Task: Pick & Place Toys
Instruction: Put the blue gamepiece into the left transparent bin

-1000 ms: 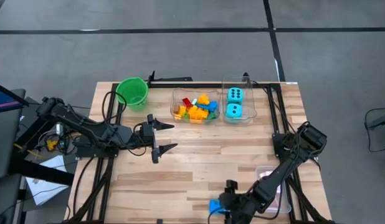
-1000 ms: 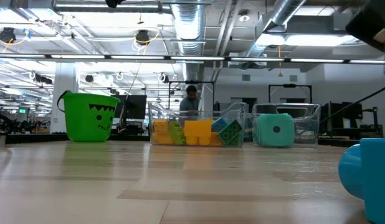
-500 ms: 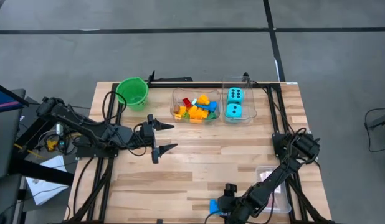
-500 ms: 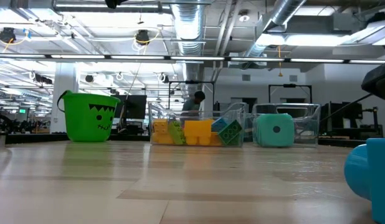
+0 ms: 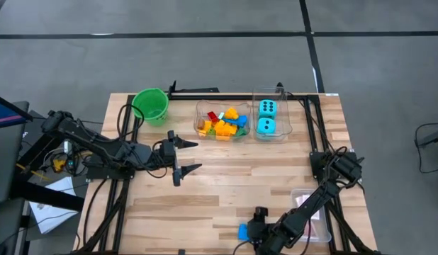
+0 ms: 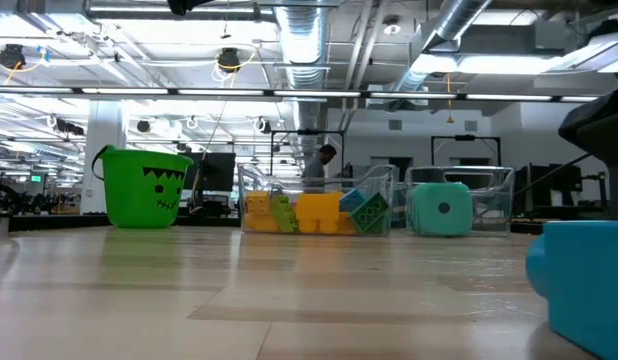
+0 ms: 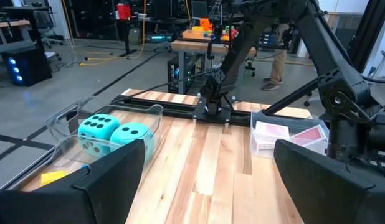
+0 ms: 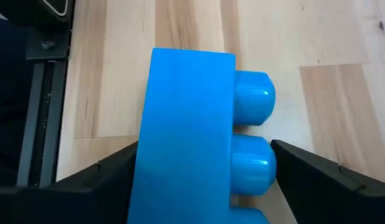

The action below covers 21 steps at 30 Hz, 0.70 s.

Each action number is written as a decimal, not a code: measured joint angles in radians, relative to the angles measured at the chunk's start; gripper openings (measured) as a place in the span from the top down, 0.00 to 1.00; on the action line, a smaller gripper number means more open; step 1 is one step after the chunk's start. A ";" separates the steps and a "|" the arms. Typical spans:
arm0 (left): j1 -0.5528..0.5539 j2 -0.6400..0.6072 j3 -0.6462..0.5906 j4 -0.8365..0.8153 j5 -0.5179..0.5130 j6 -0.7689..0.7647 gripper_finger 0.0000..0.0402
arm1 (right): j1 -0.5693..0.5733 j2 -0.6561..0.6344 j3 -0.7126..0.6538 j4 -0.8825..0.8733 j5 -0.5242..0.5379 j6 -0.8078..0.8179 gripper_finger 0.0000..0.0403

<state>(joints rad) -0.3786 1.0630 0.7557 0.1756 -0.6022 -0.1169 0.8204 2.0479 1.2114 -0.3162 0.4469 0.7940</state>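
We see a pale butcher-block wooden tabletop [image 5: 226, 184] of jointed planks, framed by black rails, standing on a grey concrete floor [image 5: 205, 64] crossed by dark tape lines. Beyond it the low view shows an open workshop: exposed silver ducts [image 6: 304, 35], strip lights, monitors, and a person [image 6: 324, 160] far back.

Along the far edge stand a green plastic bucket with a cartoon face [image 6: 141, 188], a clear plastic tub of small yellow, orange, red, green and blue building blocks [image 5: 222, 122], and a second clear tub holding two cyan dice with black dots [image 5: 266, 117]. A third clear tub with pink-and-white playing cards [image 7: 286, 134] sits near the right front corner.

The right gripper [image 5: 249, 234] is low at the near edge, its fingers [image 8: 317, 180] spread either side of a blue studded plastic block [image 8: 199, 137]; we cannot tell whether they touch it. The block lies on the tabletop.

The left gripper [image 5: 185, 156] hovers left of centre, fingers apart, empty.
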 joint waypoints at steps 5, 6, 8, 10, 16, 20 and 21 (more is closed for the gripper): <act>0.000 0.000 0.000 -0.001 0.000 0.000 0.13 | -0.015 0.000 -0.001 0.005 0.002 -0.012 0.21; 0.000 0.000 0.000 -0.001 0.000 0.000 0.13 | -0.019 0.000 -0.001 0.006 0.002 -0.015 0.21; 0.000 0.000 0.000 -0.001 0.000 0.000 0.13 | -0.028 0.000 -0.001 0.005 0.001 -0.022 0.21; 0.000 0.000 0.000 -0.003 0.000 0.000 0.13 | -0.035 0.000 -0.001 0.007 0.001 -0.034 0.21; 0.000 0.000 0.000 -0.028 0.000 0.000 0.13 | -0.046 0.002 -0.002 0.013 0.015 -0.062 0.27; 0.000 0.000 0.000 -0.031 0.012 0.000 0.13 | -0.046 0.002 -0.002 0.019 0.020 -0.091 0.36; 0.000 0.000 0.000 -0.031 0.022 0.000 0.13 | -0.046 0.002 -0.002 0.020 0.023 -0.097 0.36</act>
<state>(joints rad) -0.3786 1.0630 0.7555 0.1448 -0.5803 -0.1173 0.7746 2.0499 1.2091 -0.2962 0.4702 0.6968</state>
